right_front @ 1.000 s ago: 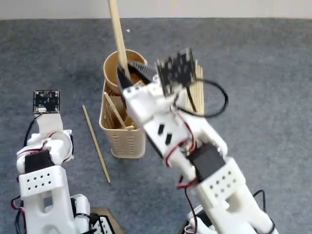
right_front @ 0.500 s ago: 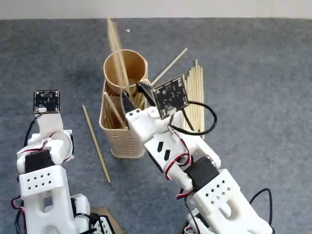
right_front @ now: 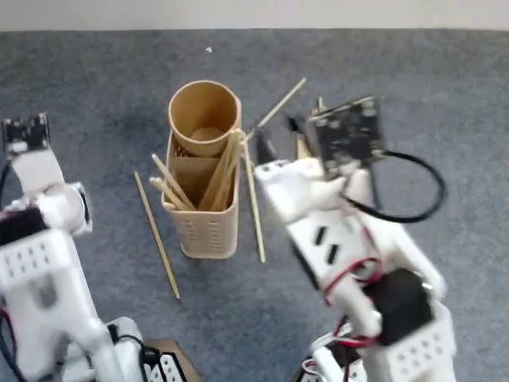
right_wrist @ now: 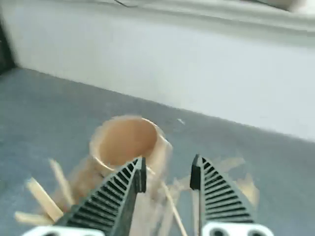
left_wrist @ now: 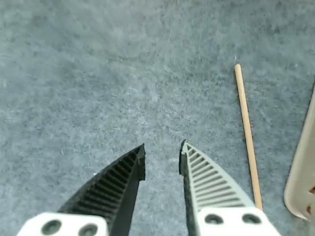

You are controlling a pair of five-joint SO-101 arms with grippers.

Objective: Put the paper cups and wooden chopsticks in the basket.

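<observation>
A tan paper cup (right_front: 204, 118) stands upright in the far end of the beige basket (right_front: 199, 227). Several wooden chopsticks (right_front: 221, 171) lean inside the basket. One chopstick (right_front: 157, 235) lies on the carpet to the basket's left and another (right_front: 253, 199) rests along its right side. A further chopstick (right_front: 280, 103) lies behind. My right gripper (right_front: 278, 137) hovers open just right of the cup, with nothing between its fingers; its wrist view shows the cup (right_wrist: 129, 142) ahead of the gripper (right_wrist: 167, 172). My left gripper (left_wrist: 162, 152) is open over bare carpet, beside the left chopstick (left_wrist: 247, 137).
Grey carpet covers the table. A basket corner (left_wrist: 302, 187) shows in the left wrist view. A pale wall (right_wrist: 197, 73) runs behind the carpet's far edge. More chopsticks (right_front: 320, 105) lie partly hidden behind the right arm. The left arm (right_front: 36, 239) stands at the left edge.
My right gripper let go of the chopsticks it held above the cup and drew back to the right; they now lean in the basket, one beside it. The left arm shifted left.
</observation>
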